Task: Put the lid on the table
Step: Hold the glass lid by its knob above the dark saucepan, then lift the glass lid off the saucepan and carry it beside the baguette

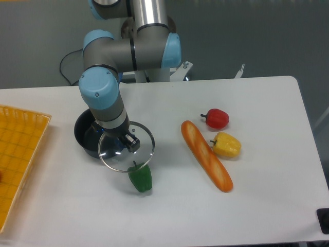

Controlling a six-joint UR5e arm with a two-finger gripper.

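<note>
The round glass lid (138, 153) with a thin silver rim hangs above the white table (267, 195), partly over the dark saucepan (85, 135) and over the green pepper (140, 178). My gripper (127, 142) is at the lid's centre and shut on its knob, which is hidden by the fingers. The lid looks held a little above the pan's right rim, slightly tilted.
A yellow-orange gridded tray (18, 159) lies at the left edge. A baguette (206, 155), a red pepper (216, 119) and a yellow pepper (226, 145) lie to the right. The arm's base stands at the back centre.
</note>
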